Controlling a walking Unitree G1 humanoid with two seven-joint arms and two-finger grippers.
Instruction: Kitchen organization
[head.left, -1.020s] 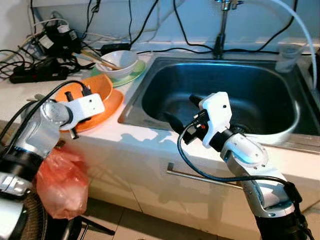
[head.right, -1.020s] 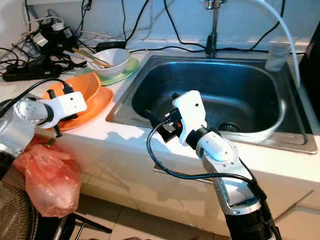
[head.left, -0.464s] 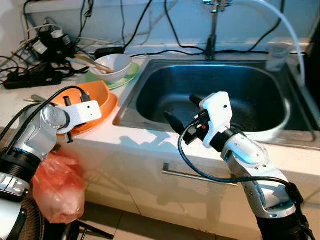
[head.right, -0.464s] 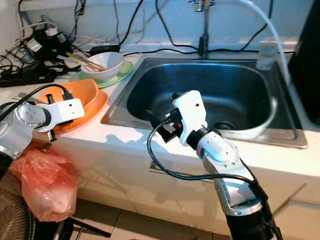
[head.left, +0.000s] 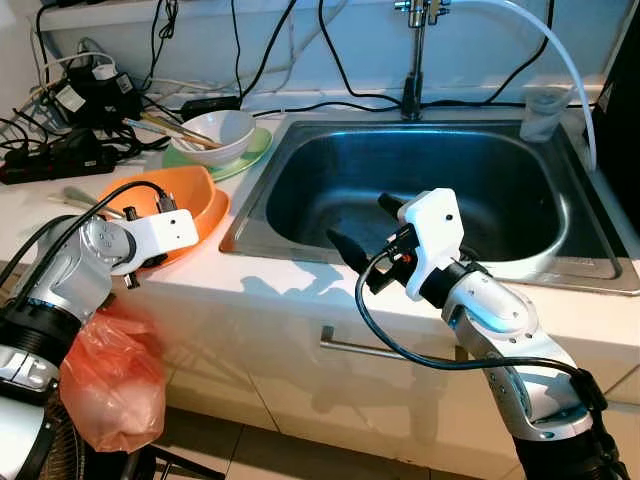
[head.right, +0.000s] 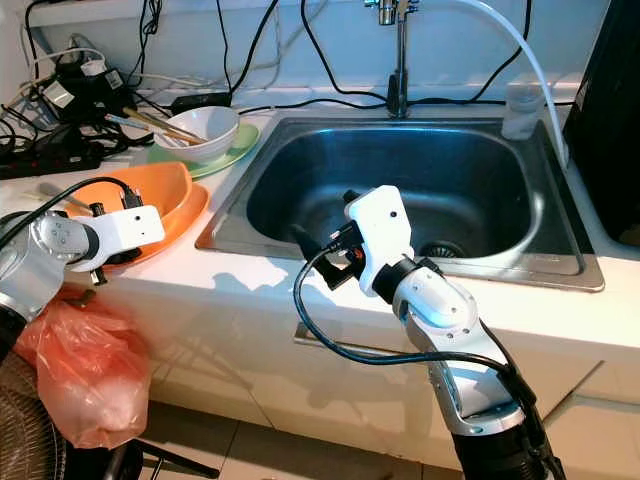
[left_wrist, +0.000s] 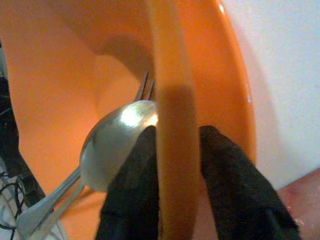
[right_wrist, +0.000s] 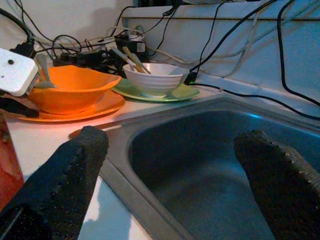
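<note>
Left eye view: our left hand (head.left: 150, 262) sits at the near rim of the orange bowl (head.left: 185, 193), which rests on an orange plate (head.left: 214, 213) on the desk (head.left: 290, 300), just beside the sink (head.left: 440, 190). Behind it a white bowl (head.left: 215, 132) holding chopsticks stands on a green plate (head.left: 255, 150). Our right hand (head.left: 362, 225) hovers over the sink's near edge.

Right eye view: same layout — a red bag (head.right: 85, 365) hangs below the desk edge under the left arm.

Left wrist view: the two fingers (left_wrist: 227, 175) straddle the bowl rim, one inside and one outside, clenched on the wall. A spoon (left_wrist: 112, 142) and a fork lie loose inside the bowl.

Right wrist view: the right fingers (right_wrist: 75, 160) stand wide apart, grasping nothing, above the sink.

Handling: we judge the bowl to be light, stiff plastic with a smooth, slippery wall. The rim is the only practical hold — a one-sided pinch will let it tilt, and the loose cutlery may slide or spill. We recommend keeping it level.
</note>
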